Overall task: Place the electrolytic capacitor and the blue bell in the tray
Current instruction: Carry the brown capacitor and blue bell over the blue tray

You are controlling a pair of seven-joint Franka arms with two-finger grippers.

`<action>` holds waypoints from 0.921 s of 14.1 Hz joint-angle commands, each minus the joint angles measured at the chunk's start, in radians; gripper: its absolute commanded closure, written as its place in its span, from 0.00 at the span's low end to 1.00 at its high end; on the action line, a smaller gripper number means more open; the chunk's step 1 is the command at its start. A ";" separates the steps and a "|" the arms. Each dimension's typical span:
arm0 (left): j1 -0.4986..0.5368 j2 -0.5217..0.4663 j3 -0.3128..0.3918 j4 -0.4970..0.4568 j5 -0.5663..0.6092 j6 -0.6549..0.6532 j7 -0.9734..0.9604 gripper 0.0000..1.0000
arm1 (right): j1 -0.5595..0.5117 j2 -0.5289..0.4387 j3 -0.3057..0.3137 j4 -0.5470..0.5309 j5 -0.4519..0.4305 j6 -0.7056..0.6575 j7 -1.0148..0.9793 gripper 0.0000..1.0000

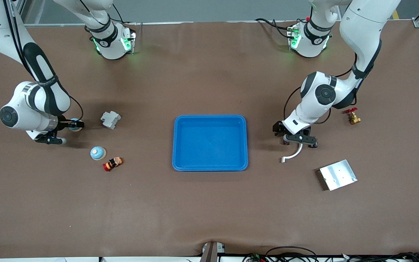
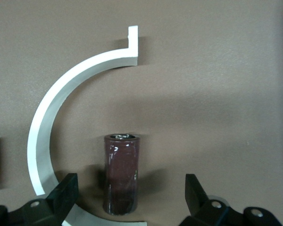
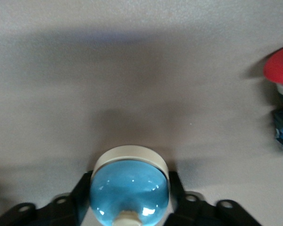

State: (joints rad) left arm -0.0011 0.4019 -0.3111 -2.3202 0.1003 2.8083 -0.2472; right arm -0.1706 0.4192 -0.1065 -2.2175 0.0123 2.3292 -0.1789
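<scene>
The blue tray (image 1: 210, 117) lies at the table's middle. My right gripper (image 1: 73, 126) is at the right arm's end of the table, closing on a blue bell (image 3: 129, 193) with a cream base, low at the table surface. My left gripper (image 1: 298, 142) is low at the left arm's end, beside the tray. In the left wrist view it (image 2: 132, 194) is open, with the dark maroon electrolytic capacitor (image 2: 122, 174) lying on its side between its fingers (image 2: 65, 192), touching neither.
A second blue bell (image 1: 98, 153) and a red-capped button switch (image 1: 112, 163) lie nearer the front camera than my right gripper. A grey-white block (image 1: 110, 119) lies beside it. A white curved strip (image 1: 292, 155), a silver plate (image 1: 338, 174) and a brass valve (image 1: 354, 117) lie around my left gripper.
</scene>
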 commanded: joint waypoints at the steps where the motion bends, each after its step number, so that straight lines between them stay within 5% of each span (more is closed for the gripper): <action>1: 0.000 0.015 0.007 0.010 0.035 0.022 -0.018 0.00 | -0.014 -0.011 0.016 0.002 -0.006 -0.036 -0.011 0.68; 5: 0.000 0.031 0.024 0.010 0.065 0.036 -0.021 0.00 | 0.019 -0.043 0.042 0.100 0.012 -0.212 -0.002 0.75; 6: 0.001 0.032 0.024 0.008 0.065 0.046 -0.021 0.10 | 0.019 -0.060 0.060 0.125 0.046 -0.244 -0.002 0.78; 9: 0.000 0.035 0.026 0.005 0.071 0.046 -0.078 0.91 | 0.051 -0.095 0.099 0.179 0.141 -0.307 0.010 0.92; 10: 0.000 0.035 0.024 0.005 0.073 0.046 -0.089 1.00 | 0.081 -0.097 0.105 0.215 0.143 -0.341 0.060 0.93; 13: 0.004 0.031 0.024 0.008 0.073 0.031 -0.193 1.00 | 0.253 -0.097 0.105 0.318 0.143 -0.422 0.309 0.99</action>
State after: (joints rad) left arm 0.0028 0.4275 -0.2865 -2.3151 0.1449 2.8385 -0.3577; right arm -0.0300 0.3243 0.0025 -1.9591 0.1464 1.9492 -0.0066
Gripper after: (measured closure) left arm 0.696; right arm 0.344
